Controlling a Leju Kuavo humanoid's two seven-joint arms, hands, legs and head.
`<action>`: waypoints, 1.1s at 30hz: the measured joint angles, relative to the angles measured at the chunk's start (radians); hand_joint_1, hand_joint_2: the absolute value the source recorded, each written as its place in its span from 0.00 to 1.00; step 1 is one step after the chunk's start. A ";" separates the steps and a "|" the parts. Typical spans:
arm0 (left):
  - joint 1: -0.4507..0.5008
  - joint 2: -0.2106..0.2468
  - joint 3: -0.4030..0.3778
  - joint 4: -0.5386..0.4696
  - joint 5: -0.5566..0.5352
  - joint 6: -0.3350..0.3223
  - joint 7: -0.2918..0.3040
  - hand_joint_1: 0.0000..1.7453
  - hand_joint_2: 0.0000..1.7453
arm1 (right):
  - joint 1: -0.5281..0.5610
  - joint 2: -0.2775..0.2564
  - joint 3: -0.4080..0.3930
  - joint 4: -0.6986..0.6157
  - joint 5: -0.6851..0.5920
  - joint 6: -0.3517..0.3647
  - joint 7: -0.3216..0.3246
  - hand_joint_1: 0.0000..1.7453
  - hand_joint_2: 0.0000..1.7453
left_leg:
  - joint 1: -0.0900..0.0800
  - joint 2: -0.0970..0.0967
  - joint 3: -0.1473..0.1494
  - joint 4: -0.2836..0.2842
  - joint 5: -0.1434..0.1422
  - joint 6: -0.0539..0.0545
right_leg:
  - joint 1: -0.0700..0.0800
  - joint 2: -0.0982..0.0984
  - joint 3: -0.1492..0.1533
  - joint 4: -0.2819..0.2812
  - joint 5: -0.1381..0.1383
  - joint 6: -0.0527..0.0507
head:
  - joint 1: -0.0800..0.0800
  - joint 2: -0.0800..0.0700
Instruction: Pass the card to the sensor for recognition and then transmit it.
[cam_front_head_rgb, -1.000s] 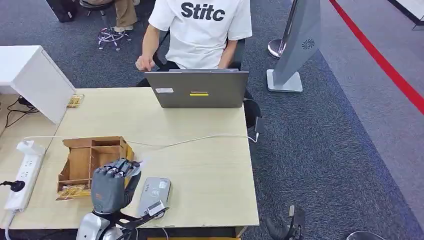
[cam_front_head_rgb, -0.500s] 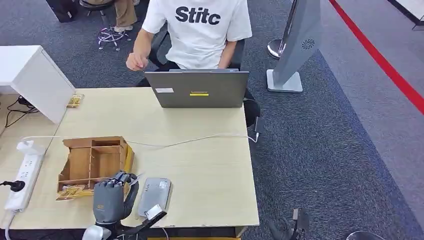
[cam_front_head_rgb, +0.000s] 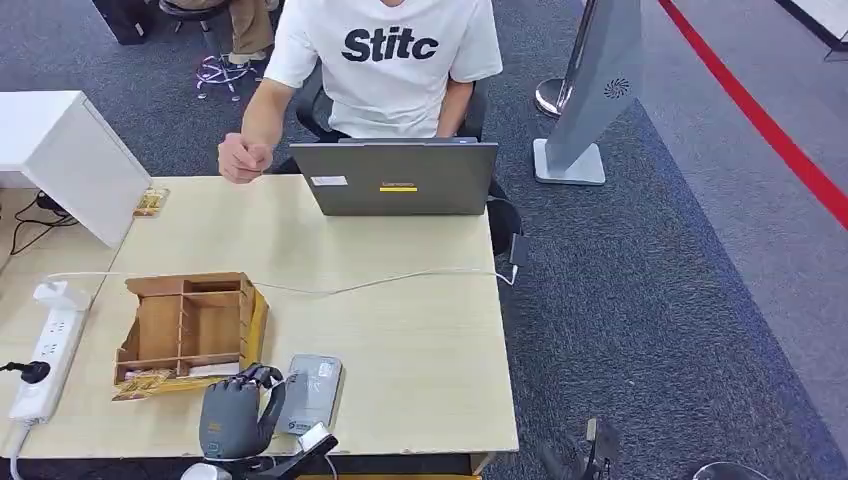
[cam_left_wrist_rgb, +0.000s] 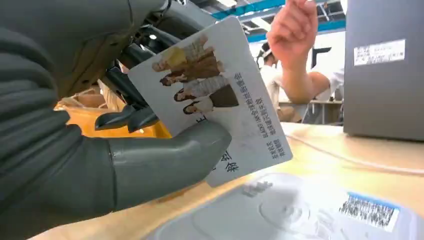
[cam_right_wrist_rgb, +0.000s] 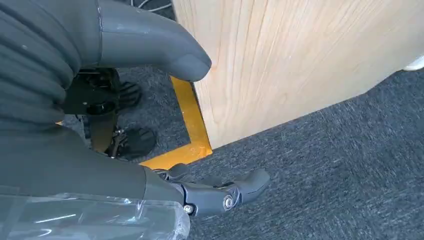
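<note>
The robot is at the first step: showing the card (cam_left_wrist_rgb: 210, 95) to the sensor (cam_front_head_rgb: 310, 391). The left hand (cam_front_head_rgb: 232, 418) holds the card between its thumb (cam_left_wrist_rgb: 165, 155) and its dark fingers (cam_left_wrist_rgb: 127, 117). The card is tilted, with its low corner just above the grey sensor, near the front edge of the tabletop (cam_front_head_rgb: 410, 330). I think the next move is to bring the card down flat and close over the round mark on the sensor, then pass it on, maybe to the person's hand (cam_front_head_rgb: 244, 158) across the tabletop.

The card is white, thin and stiff, with a picture of people and rows of print.

The right hand (cam_right_wrist_rgb: 210, 192) hangs beside the tabletop, holding nothing, fingers loosely apart.
</note>
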 joint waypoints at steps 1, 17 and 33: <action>0.000 0.003 -0.003 0.005 0.003 0.000 0.007 1.00 1.00 | 0.000 0.000 0.000 0.000 0.002 0.001 -0.001 0.00 1.00 | 0.000 0.000 0.000 0.000 0.000 0.000 | 0.000 0.000 0.000 0.000 0.000 0.000 | 0.000 0.000; 0.009 0.014 -0.006 -0.019 0.015 0.001 -0.031 1.00 1.00 | -0.002 0.000 0.000 0.000 0.005 0.011 0.003 0.00 1.00 | 0.000 0.000 0.000 0.000 0.000 0.000 | 0.000 0.000 0.000 0.000 0.000 0.000 | 0.000 0.000; -0.133 0.105 0.026 -0.377 -0.005 0.001 0.095 1.00 1.00 | -0.043 0.011 0.058 0.001 0.039 0.013 0.066 0.00 1.00 | 0.001 -0.001 0.001 0.000 0.003 -0.002 | 0.001 -0.001 0.000 0.002 0.001 0.000 | 0.000 0.000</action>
